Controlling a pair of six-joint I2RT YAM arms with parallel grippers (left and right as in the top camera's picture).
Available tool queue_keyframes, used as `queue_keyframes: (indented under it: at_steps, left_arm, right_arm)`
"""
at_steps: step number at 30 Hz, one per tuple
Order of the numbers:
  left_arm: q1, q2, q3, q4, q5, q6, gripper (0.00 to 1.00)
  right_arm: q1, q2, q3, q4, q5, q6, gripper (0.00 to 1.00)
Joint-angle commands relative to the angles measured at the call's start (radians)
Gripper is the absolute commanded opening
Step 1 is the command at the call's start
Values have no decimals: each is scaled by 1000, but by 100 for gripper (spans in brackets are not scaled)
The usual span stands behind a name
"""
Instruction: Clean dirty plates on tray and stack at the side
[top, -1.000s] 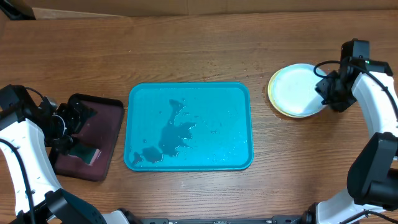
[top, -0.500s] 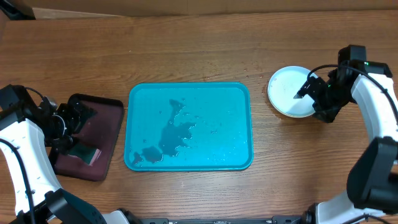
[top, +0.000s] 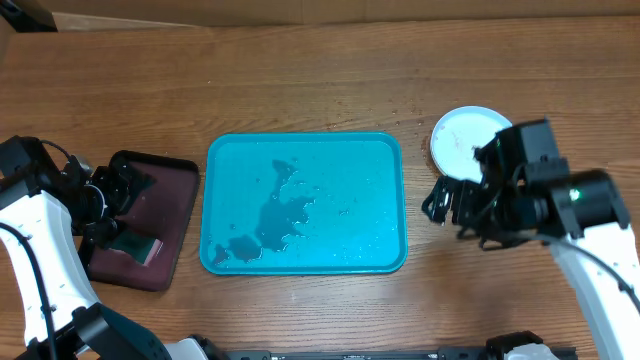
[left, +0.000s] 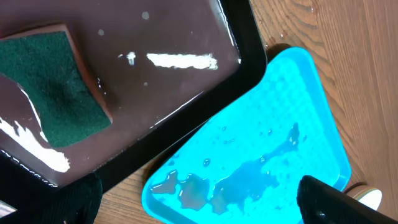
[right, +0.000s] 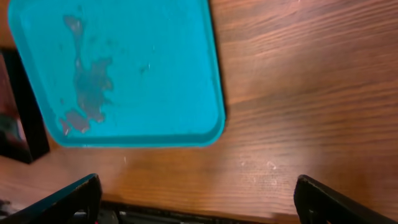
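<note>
The plates (top: 462, 130) sit stacked on the wood at the right of the tray, a white one on top; the ones under it are hidden. A sliver of the stack shows in the left wrist view (left: 368, 196). The turquoise tray (top: 350, 165) lies in the middle with no plates on it, only a puddle (top: 278, 212); it also shows in the wrist views (left: 292, 93) (right: 155, 37). My right gripper (top: 447, 205) (right: 199, 199) is open and empty above bare wood between tray and stack. My left gripper (top: 112, 195) (left: 199, 205) is open and empty over the maroon tray.
A dark maroon black-rimmed tray (top: 175, 215) (left: 180, 87) lies left of the turquoise tray, wet, with a green sponge (top: 135, 245) (left: 56, 87) on it. The table's front edge (right: 186, 214) is at the bottom of the overhead view.
My right arm has left the plate stack and swung forward and left, to the wood between tray and stack. The left arm has not moved.
</note>
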Motion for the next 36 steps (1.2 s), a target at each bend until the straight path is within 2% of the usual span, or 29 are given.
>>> queue_keyframes:
  at_steps: [1, 27, 32, 36]
  left_arm:
    - [-5, 2, 12, -3, -4, 16, 100]
    - [-5, 2, 12, -2, -4, 16, 100]
    - [-9, 2, 12, -2, -4, 16, 100]
    - [-8, 2, 12, -2, -4, 16, 100]
  right_arm:
    - [43, -64, -9, 9, 19, 17, 100]
    - [42, -49, -13, 13, 32, 10, 100]
    - [40, -86, -32, 90, 47, -12, 100]
    - [39, -233, -158, 267, 47, -86, 100]
